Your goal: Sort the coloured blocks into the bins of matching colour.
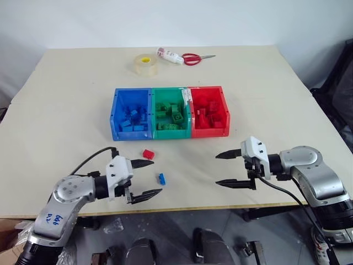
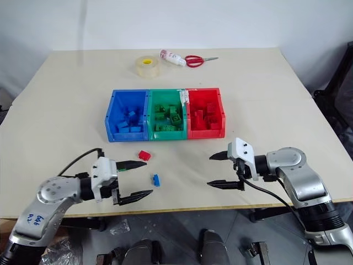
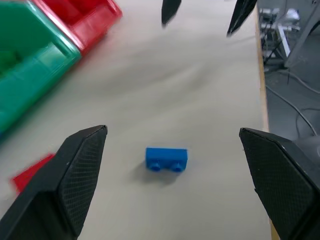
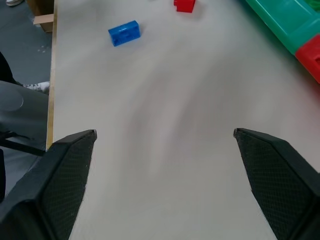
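Note:
Three joined bins stand mid-table: blue bin [image 1: 114, 113], green bin [image 1: 155, 116] and red bin [image 1: 225, 113], each holding several blocks of its own colour. Three blocks lie loose on the table in front of them: a red block, a blue block and a green block mostly hidden by my left gripper. My left gripper [image 1: 147, 178] is open, pointing right, with the blue block [image 3: 166, 159] just past its fingertips and in line with the gap between them. My right gripper [image 1: 226, 169] is open and empty at the front right, pointing left, well apart from all three blocks.
A clear tape roll [image 1: 146, 64], a white tube [image 1: 170, 56] and red-handled scissors [image 1: 193, 58] lie at the table's far edge. The table's front edge [image 1: 182, 208] runs just under both grippers. Bare tabletop lies between the grippers and in front of the bins.

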Robot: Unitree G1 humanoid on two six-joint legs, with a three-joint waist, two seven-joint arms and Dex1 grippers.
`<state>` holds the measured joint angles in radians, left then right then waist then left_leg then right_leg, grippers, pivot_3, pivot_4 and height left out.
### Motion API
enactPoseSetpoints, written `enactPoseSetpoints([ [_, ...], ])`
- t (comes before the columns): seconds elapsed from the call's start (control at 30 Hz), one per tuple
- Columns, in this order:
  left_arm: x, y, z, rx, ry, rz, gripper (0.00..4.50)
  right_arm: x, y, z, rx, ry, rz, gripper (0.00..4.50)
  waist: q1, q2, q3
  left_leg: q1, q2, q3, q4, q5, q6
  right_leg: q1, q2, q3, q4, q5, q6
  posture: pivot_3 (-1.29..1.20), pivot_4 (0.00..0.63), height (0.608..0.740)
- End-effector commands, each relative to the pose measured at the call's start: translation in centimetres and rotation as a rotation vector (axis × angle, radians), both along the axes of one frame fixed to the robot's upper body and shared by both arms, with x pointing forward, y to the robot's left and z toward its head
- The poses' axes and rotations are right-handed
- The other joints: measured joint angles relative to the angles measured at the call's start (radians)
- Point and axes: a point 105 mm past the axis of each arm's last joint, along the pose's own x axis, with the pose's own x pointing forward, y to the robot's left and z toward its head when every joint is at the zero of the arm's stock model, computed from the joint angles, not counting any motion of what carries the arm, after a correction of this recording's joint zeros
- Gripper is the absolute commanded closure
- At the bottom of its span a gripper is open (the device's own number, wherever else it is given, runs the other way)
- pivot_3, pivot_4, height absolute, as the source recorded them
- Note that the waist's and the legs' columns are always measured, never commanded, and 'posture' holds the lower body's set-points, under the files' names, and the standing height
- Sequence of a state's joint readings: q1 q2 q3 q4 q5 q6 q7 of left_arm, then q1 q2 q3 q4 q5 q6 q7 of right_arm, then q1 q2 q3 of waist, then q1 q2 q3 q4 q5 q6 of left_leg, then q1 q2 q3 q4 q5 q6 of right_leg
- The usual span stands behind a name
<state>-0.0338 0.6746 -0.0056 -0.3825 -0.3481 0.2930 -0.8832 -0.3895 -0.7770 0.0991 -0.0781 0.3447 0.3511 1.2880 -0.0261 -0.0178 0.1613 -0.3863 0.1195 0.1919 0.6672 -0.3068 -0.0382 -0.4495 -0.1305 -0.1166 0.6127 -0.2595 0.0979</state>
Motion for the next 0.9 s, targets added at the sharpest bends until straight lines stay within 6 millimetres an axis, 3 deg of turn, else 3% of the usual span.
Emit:
enactPoseSetpoints([
  [0.03, 0.4, -1.0, -0.6, 0.034, -0.009, 0.0, 0.0, 0.3, -0.3, 1.9, 0.026, -0.081, -0.023, 0.03, 0.0, 0.0, 0.0, 0.0, 0.0, 0.0, 0.0, 0.0, 0.0, 0.0, 0.0, 0.0, 0.0, 0.0, 0.0, 0.0, 0.15, 0.74],
  [0.27, 1.5, -2.3, -2.2, 0.094, 0.009, -0.031, 0.0, 0.0, -0.6, 2.0, 0.04, -0.101, -0.066, 0.03, 0.005, 0.0, 0.0, 0.0, 0.0, 0.0, 0.001, 0.0, 0.0, 0.001, 0.0, 0.0, 0.0, 0.0, 0.0, 0.0, 0.15, 0.74],
  [0.37, 1.6, -2.5, -2.3, 0.113, 0.007, -0.047, 0.62, -0.3, -0.9, 2.1, 0.043, -0.106, -0.08, 0.0, 0.008, 0.0, 0.0, 0.0, 0.0, 0.0, 0.001, 0.0, 0.0, 0.001, 0.0, 0.0, 0.0, 0.0, 0.0, 0.0, 0.15, 0.74],
  [0.63, 1.9, -2.7, -2.4, 0.123, -0.001, -0.066, 3.07, -0.5, -1.1, 2.4, 0.058, -0.117, -0.103, 0.0, 0.008, 0.0, 0.0, 0.0, 0.0, 0.0, 0.001, 0.0, 0.0, 0.001, 0.0, 0.0, 0.0, 0.0, 0.0, 0.0, 0.15, 0.74],
  [0.8, 2.8, -2.9, -1.2, 0.083, -0.039, -0.034, 3.07, -0.7, -1.1, 2.9, 0.115, -0.126, -0.089, 0.0, 0.017, 0.0, 0.0, 0.0, 0.0, 0.0, 0.002, 0.0, 0.0, 0.001, 0.0, 0.0, 0.0, 0.0, 0.0, 0.0, 0.15, 0.74],
  [0.9, 4.0, -2.8, 1.5, -0.006, -0.106, 0.029, 3.07, -0.6, -1.3, 3.0, 0.125, -0.129, -0.091, 0.0, 0.024, 0.0, 0.0, 0.0, 0.0, 0.0, 0.003, 0.0, 0.0, 0.001, 0.0, 0.0, 0.0, 0.0, 0.0, 0.0, 0.15, 0.74],
])
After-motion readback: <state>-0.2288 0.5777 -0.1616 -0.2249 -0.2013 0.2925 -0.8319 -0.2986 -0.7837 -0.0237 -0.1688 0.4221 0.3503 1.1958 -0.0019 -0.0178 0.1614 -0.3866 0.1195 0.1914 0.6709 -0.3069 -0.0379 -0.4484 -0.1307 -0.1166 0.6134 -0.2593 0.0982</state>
